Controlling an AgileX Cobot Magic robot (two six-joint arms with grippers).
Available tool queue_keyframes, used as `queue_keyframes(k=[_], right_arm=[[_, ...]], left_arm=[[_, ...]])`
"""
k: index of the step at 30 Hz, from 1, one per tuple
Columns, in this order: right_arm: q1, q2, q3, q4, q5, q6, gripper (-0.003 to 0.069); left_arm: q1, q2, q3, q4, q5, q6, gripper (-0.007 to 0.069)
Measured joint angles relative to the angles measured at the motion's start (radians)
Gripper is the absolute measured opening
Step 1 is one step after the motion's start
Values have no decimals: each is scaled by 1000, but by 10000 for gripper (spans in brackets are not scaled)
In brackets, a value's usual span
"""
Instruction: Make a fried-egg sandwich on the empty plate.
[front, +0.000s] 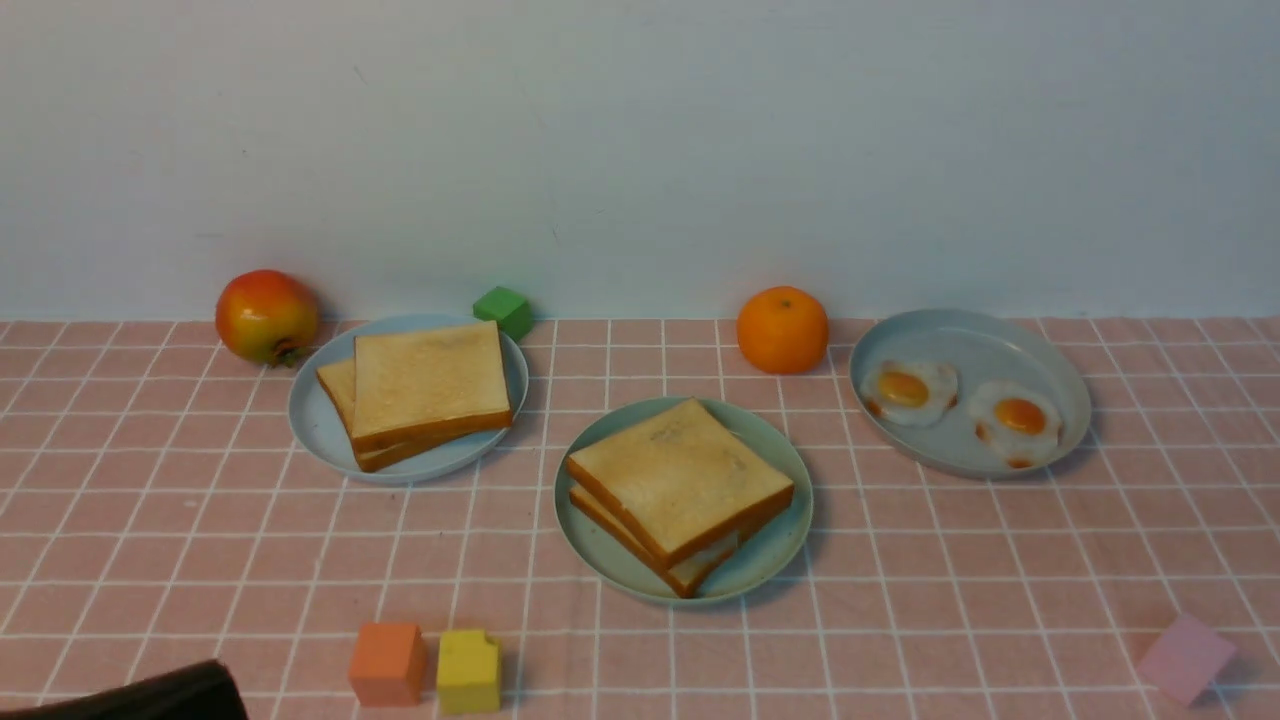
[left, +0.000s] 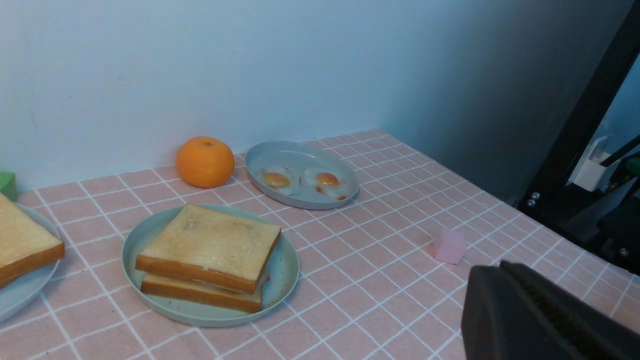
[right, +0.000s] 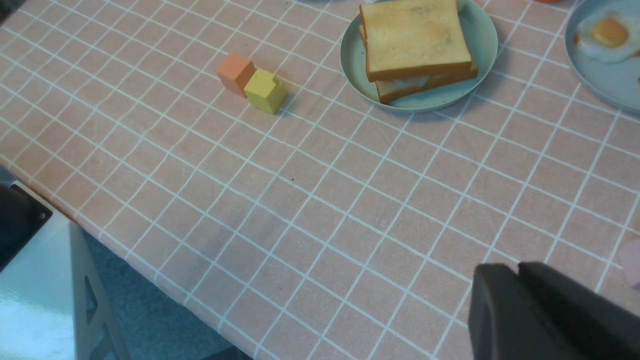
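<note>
**Fried-egg sandwich (front: 680, 490), two golden brown-crusted toast slices with white egg peeking out between them, sits on the round mint-green plate (front: 585, 530)**

Front view: the sandwich and its plate are at the centre of the frame. They are well apart from the pale blue-grey plate (front: 320, 430) of plain toast at the left and the grey-blue deep dish (front: 1000, 340) with two fried eggs at the right. A round orange fruit (front: 782, 330) stands near, just behind. The pink checked surface (front: 900, 600) is open in front, apart from an orange cube (front: 387, 662) just beside a yellow cube (front: 468, 670) at lower left and a pink cube (front: 1185, 658) at lower right.

Left wrist view: the sandwich (left: 210, 250) is at lower left, with its top slice skewed over the bottom one. I judge it light and spongy, made of loose layers, with a slick egg that could let the top slice slide. The safest hold is probably a pinch through both slices across opposite crusts, or carrying it by the plate rim (left: 285, 280). The left tool (left: 495, 280), at lower right, is closed and empty. The surface ends at the right of the frame, beside a dark frame.

Right wrist view: the sandwich (right: 415, 42) is at the top, right of centre. The right tool (right: 515, 280), at lower right, has its fingers together and holds nothing. Broad bare surface lies between the tool and the plate. The surface's edge runs diagonally through the lower left.
</note>
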Motion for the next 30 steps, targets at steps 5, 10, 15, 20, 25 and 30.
queue_keyframes(k=[5,10,15,20,25,30], right_arm=[[0,0,0,0,0,0,92],[-11,-1,0,1,0,0,93],[-193,-26,0,17,0,0,93],[-415,-80,6,20,-6,-5,90],[-648,-201,208,89,-242,-169,1],[-868,-401,714,211,-720,-323,-7]], left_arm=[[0,-50,39,-4,49,0,12],[0,-52,58,-5,98,0,12],[0,-52,62,-5,148,0,12],[0,-52,62,-5,175,0,12],[0,-52,62,-5,181,0,12],[0,-52,62,-5,181,0,12]])
